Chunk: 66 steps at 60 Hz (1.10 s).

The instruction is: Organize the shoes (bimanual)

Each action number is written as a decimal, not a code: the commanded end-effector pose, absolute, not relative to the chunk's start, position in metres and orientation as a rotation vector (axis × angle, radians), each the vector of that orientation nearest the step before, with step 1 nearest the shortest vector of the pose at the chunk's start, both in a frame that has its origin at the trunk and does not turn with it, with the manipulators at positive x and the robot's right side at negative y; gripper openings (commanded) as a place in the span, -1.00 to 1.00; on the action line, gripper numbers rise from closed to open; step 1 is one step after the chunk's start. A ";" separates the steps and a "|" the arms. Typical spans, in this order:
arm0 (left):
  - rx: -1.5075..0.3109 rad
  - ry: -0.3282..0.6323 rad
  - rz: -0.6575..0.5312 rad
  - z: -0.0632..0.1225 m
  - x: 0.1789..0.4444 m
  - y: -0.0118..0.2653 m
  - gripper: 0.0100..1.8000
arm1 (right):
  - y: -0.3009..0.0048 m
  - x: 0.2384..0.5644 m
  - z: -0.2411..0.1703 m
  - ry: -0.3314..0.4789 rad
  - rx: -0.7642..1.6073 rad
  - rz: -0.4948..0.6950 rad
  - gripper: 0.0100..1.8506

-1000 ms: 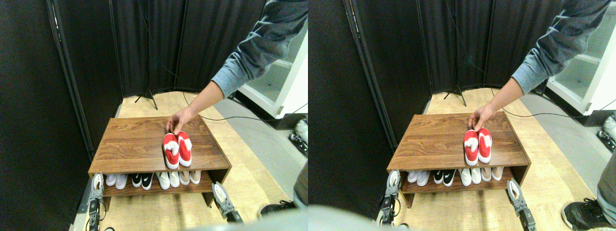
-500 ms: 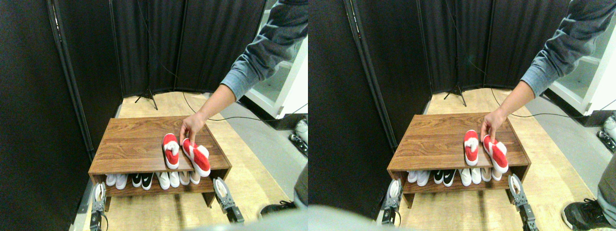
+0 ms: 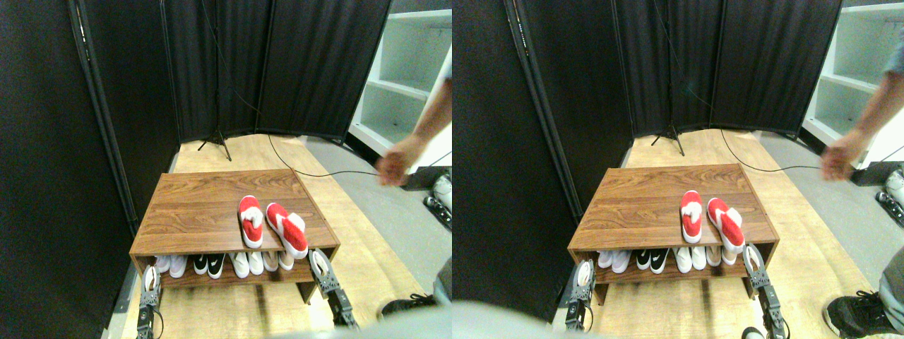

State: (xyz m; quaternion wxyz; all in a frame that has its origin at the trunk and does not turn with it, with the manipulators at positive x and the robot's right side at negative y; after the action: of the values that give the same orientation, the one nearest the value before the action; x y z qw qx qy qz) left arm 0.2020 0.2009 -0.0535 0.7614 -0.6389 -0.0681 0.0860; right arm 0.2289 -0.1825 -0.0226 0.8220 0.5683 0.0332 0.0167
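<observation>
Two bright red slip-on shoes with white patches rest on top of the wooden shoe rack (image 3: 198,212), toward its right front. The left shoe (image 3: 251,221) lies straight, toe toward me. The right shoe (image 3: 288,229) is angled outward, its toe reaching the rack's front right edge. My left gripper (image 3: 150,280) stands low at the rack's front left corner. My right gripper (image 3: 320,267) is at the front right corner, just below the angled shoe's toe. Neither gripper touches a shoe.
Several white, beige and black-and-white shoes (image 3: 224,263) line the rack's lower shelf. A person's hand (image 3: 395,166) hovers blurred at the right, off the rack, with a dark shoe (image 3: 402,306) on the floor at bottom right. Black curtains (image 3: 212,63) stand behind; a cable (image 3: 318,174) crosses the floor.
The person's hand has let go of the right red shoe and pulled away to the right. That shoe now lies angled outward. Both grippers have edged up toward the rack's front corners.
</observation>
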 end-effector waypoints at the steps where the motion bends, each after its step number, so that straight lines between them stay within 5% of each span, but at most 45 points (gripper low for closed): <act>1: -1.386 -0.174 0.166 -0.048 0.206 0.200 -0.95 | -0.178 0.229 -0.011 0.052 1.212 0.067 -1.00; 3: -1.386 -0.174 0.165 -0.048 0.206 0.200 -0.95 | -0.177 0.228 -0.010 0.056 1.215 0.060 -0.93; 6: -1.390 -0.172 0.163 -0.048 0.207 0.199 -0.94 | -0.175 0.226 -0.007 0.100 1.281 0.026 -0.18; 8: -1.391 -0.172 0.160 -0.047 0.207 0.199 -0.94 | -0.175 0.227 -0.007 0.115 1.256 0.023 0.23; 9: -1.391 -0.172 0.160 -0.047 0.207 0.199 -0.94 | -0.175 0.227 -0.007 0.115 1.256 0.023 0.23; 10: -1.391 -0.167 0.156 -0.047 0.208 0.199 -0.94 | -0.175 0.228 -0.007 0.139 1.242 0.024 0.54; 15: -1.390 -0.169 0.155 -0.047 0.209 0.199 -0.94 | -0.176 0.231 -0.008 0.166 1.220 0.050 0.80; 66: -1.375 -0.189 0.145 -0.042 0.207 0.201 -0.94 | -0.150 0.295 -0.061 0.269 1.391 -0.067 0.82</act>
State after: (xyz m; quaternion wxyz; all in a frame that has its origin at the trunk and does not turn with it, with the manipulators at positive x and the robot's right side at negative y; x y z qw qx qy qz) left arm 0.2051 0.2013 -0.0499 0.7621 -0.6381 -0.0711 0.0837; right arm 0.2881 -0.1534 -0.0619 0.7544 0.6414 0.1326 -0.0444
